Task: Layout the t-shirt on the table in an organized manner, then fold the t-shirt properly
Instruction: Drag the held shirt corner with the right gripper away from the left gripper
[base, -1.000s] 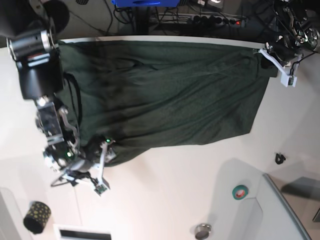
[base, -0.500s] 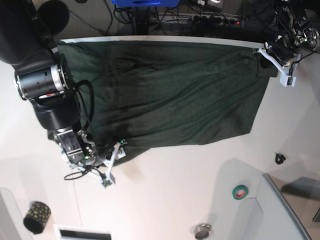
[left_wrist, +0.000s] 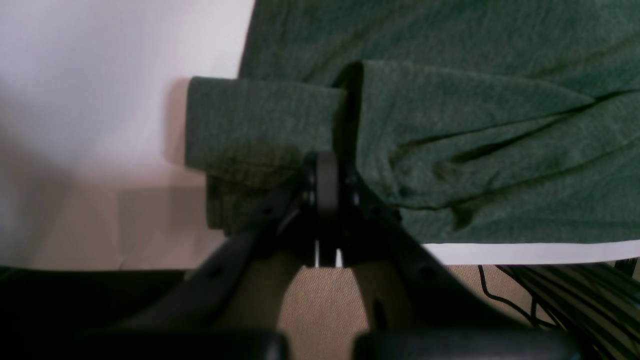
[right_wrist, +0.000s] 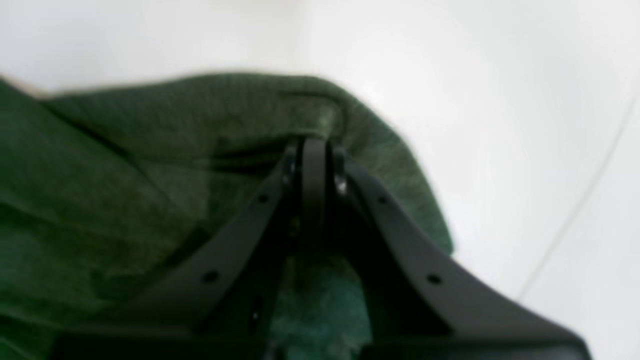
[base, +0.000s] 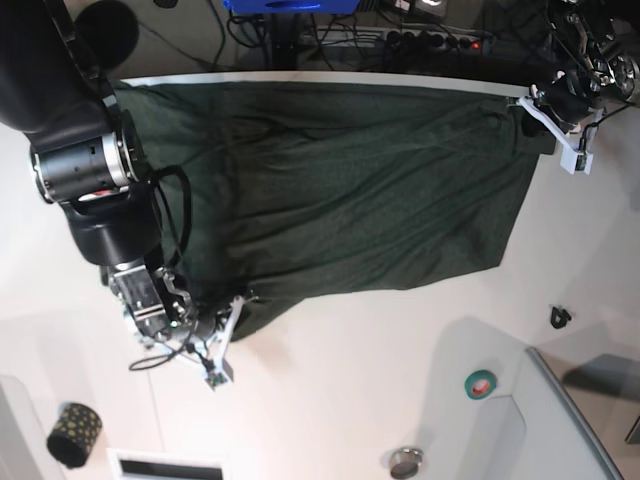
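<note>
While both grippers pinched opposite ends of the t-shirt (base: 340, 190), the garment lay spread across the far half of the worktop (base: 350, 390).

Right gripper (right_wrist: 312, 150) was clenched on a bunched fold at the shirt's near corner, on the base view's left; left gripper (left_wrist: 327, 170) was clamped on a folded edge at the far corner by the worktop's back edge, on that view's right. Long axis of the shirt ran side to side between the two grips, so any straightening pull would likely go along that line, the arms drawing apart. The cloth looked wrinkled and its near hem slanted, hence layout judged unfinished. Nearby clutter: a roll of green tape (base: 480, 383), a small black clip (base: 560, 317), a dark patterned cup (base: 73, 433), all well apart from the fabric on the near side; none appeared to obstruct.
</note>
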